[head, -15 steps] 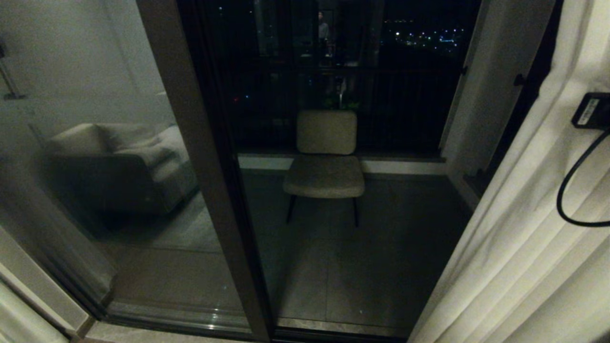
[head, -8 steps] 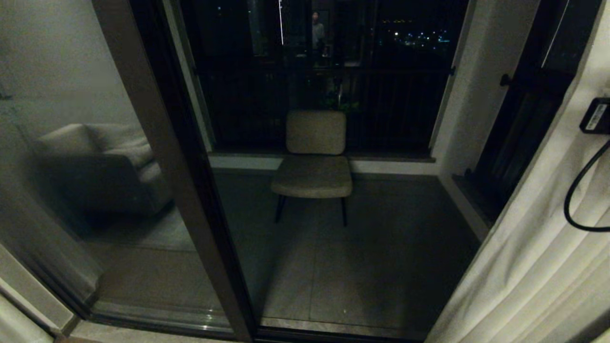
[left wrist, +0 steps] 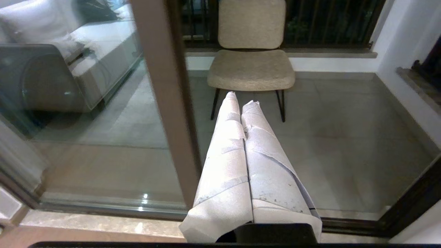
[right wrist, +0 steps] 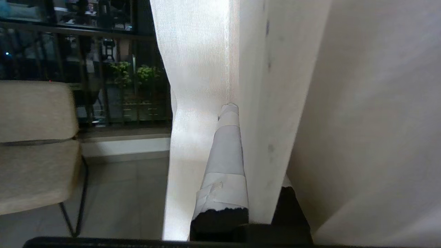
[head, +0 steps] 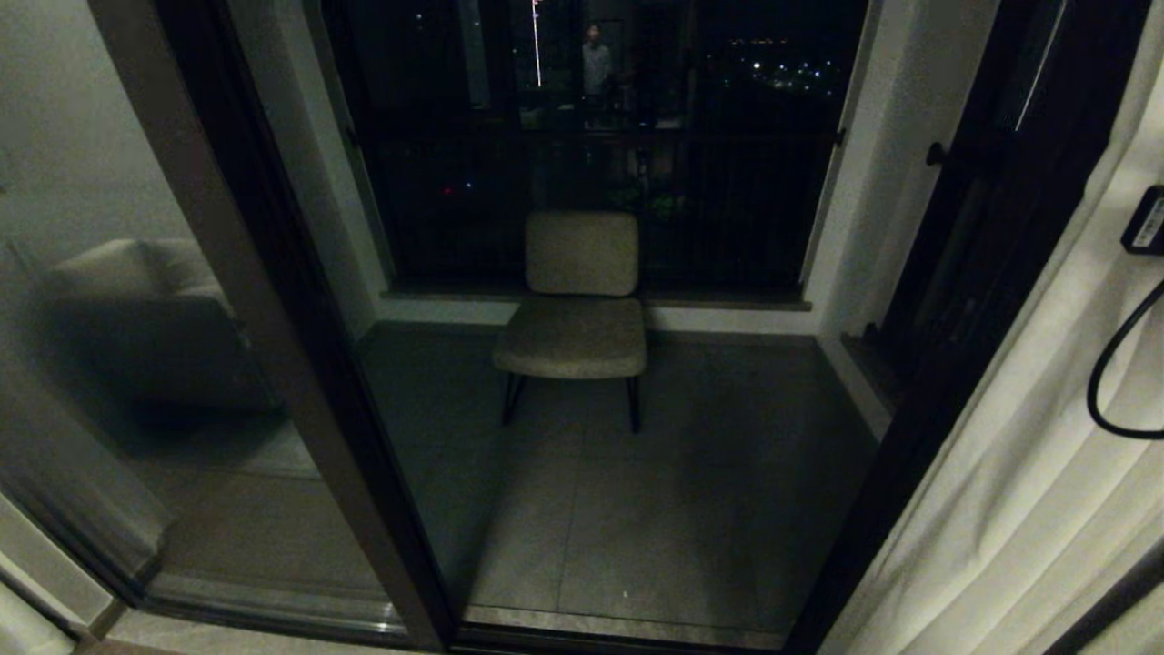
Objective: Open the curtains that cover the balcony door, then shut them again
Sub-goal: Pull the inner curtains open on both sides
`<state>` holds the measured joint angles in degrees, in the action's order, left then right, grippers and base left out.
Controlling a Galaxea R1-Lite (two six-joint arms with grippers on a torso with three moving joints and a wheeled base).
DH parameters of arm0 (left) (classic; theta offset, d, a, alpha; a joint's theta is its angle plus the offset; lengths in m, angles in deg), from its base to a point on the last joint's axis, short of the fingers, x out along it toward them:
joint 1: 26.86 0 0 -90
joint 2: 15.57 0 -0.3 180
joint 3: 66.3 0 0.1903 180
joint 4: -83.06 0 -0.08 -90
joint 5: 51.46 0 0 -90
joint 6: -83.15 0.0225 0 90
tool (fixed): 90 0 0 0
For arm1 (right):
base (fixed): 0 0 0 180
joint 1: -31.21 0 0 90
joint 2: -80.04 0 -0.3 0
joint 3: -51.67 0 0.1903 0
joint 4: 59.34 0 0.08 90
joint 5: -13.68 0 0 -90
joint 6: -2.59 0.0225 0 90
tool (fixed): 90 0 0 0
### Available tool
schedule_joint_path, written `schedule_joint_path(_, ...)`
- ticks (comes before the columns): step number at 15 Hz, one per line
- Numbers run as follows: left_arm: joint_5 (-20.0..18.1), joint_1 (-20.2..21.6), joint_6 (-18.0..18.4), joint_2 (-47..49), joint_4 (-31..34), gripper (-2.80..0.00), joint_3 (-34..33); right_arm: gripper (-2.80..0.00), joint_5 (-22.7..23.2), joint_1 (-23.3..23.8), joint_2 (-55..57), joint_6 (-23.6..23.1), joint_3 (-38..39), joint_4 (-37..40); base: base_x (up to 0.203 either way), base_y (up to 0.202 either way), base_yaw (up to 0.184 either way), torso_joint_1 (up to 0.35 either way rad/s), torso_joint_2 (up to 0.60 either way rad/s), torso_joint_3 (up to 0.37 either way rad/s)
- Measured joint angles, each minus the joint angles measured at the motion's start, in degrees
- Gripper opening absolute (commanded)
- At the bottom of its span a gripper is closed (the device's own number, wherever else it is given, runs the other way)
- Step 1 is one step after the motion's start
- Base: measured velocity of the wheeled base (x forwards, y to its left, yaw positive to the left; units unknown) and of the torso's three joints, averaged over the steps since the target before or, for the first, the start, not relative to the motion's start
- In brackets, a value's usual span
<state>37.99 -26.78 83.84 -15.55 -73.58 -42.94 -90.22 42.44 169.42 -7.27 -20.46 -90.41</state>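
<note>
1. The balcony door (head: 273,364) stood across the frame, its dark brown post slanting down the left half.
2. The curtain (head: 1028,473) hung bunched at the right edge, pleats slanting.
3. Beyond the glass, a beige chair (head: 577,309) stood on the tiled balcony floor (head: 655,509).
4. A black cable (head: 1114,382) looped over the curtain.
5. The left pane reflected a sofa (head: 118,309).

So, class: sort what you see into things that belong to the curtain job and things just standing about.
Belonging to the job:
- cream woven pleated curtain
- dark-framed glass balcony door
- right gripper, shut on the curtain's edge
- left gripper, shut, holding nothing

Just standing about:
- beige padded chair with thin black legs
- black balcony railing
</note>
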Motion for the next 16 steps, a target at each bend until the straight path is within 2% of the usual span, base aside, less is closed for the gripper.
schedule_joint_path(9, -0.1, 0.0, 0.1, 0.0, 0.1, -2.80, 0.0, -2.80, 1.2, -0.1, -0.3, 0.0, 0.0, 0.3, 0.000, -0.177, 0.009, 0.003, 0.00, 0.002)
schedule_joint_path(16, -0.1, 0.0, 0.1, 0.0, 0.1, -2.80, 0.0, -2.80, -0.4, -0.1, -1.2, 0.0, 0.6, 0.3, 0.000, -0.022, 0.003, 0.001, 0.00, 0.001)
